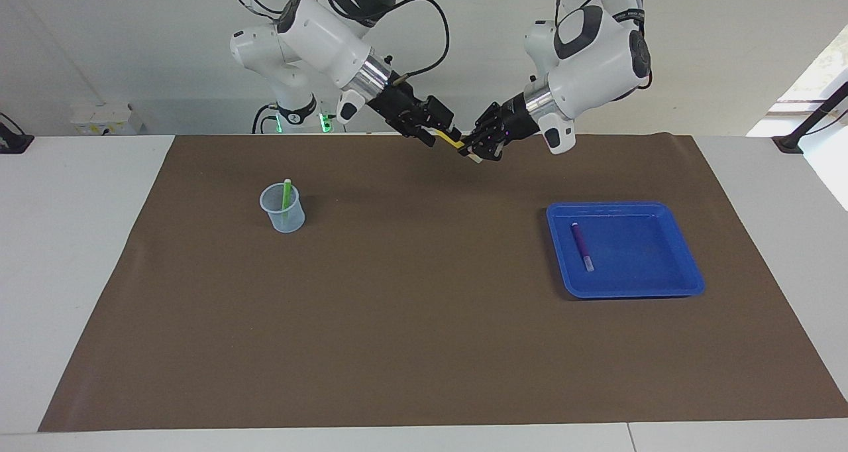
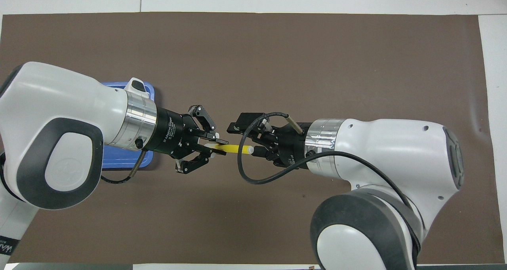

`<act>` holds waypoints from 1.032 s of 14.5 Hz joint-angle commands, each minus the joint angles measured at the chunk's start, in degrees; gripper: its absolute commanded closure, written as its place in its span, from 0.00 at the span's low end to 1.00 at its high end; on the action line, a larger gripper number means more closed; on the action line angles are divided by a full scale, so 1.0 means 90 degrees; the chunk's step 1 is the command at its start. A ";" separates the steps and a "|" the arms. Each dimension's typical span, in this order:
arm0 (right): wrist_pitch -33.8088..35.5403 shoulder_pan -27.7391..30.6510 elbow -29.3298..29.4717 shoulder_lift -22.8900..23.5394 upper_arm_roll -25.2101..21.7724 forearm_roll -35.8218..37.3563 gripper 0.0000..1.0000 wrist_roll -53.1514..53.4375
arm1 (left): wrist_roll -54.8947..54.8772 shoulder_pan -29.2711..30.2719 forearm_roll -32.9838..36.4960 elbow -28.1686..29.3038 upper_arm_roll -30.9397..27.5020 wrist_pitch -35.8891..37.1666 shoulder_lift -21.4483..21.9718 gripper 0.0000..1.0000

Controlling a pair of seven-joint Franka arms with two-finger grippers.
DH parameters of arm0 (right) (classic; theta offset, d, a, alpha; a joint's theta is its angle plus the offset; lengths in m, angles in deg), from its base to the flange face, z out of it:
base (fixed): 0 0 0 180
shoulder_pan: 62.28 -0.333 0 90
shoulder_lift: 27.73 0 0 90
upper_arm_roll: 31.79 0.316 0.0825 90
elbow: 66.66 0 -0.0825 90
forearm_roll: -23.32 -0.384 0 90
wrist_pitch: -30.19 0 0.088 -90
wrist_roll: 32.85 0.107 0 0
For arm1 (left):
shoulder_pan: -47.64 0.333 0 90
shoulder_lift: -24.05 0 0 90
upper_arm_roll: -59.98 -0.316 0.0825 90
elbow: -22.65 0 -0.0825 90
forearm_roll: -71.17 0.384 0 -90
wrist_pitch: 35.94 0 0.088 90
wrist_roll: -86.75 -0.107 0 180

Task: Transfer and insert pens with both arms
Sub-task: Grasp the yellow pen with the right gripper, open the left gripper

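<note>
While the slim yellow marker pen [image 2: 231,148] hangs in the air between the two arms, over the brown mat [image 1: 424,346] that covers the white counter [image 1: 79,240] at the robots' edge, the handover is in my judgement only half made. The left hand [image 2: 212,148] is clamped on the pen's butt end, its fingertips together on the barrel while its outer links splay to the sides. The right hand [image 2: 253,150] has its fingers around the pale whitish cap end [image 2: 249,149]; whether they already press on the pen I cannot tell.

Such a pen is surely light and stiff, so it will not sag when held by one end, but its smooth round plastic barrel looks slippery and could roll or pivot in a two-finger pinch. The right hand would do best to take it on the yellow barrel just past the cap, not on the cap's rounded tip, leaving enough free length below the fingers to lower into the cup.

A green marker pen [image 1: 286,199] already stands tilted in the small clear plastic cup [image 1: 283,215] toward the right arm's end of the mat. A purple marker pen [image 1: 582,245] lies flat in the shallow blue plastic tray [image 1: 662,286] toward the left arm's end, untouched.
</note>
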 commanded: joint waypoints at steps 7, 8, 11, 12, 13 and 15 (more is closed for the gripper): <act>0.0024 -0.0082 -0.0039 -0.0024 0.0022 0.0125 0.47 0.0179 | 0.0101 -0.0093 -0.0176 0.0301 -0.0055 -0.0305 0.0236 1.00; 0.0024 -0.0082 -0.0039 -0.0024 0.0022 0.0125 0.58 0.0169 | 0.0101 -0.0093 -0.0176 0.0310 -0.0055 -0.0315 0.0236 1.00; 0.0024 -0.0063 -0.0039 -0.0024 0.0022 0.0125 0.85 0.0169 | 0.0101 -0.0093 -0.0176 0.0310 -0.0055 -0.0344 0.0236 1.00; 0.0024 -0.0043 -0.0039 -0.0024 0.0022 0.0125 0.86 0.0169 | 0.0101 -0.0093 -0.0176 0.0310 -0.0055 -0.0344 0.0236 1.00; 0.0024 -0.0033 -0.0039 -0.0024 0.0022 0.0125 0.90 0.0169 | 0.0101 -0.0093 -0.0176 0.0310 -0.0055 -0.0344 0.0236 1.00; 0.0024 -0.0014 -0.0039 -0.0024 0.0022 0.0125 1.00 0.0169 | 0.0101 -0.0093 -0.0176 0.0310 -0.0055 -0.0344 0.0236 1.00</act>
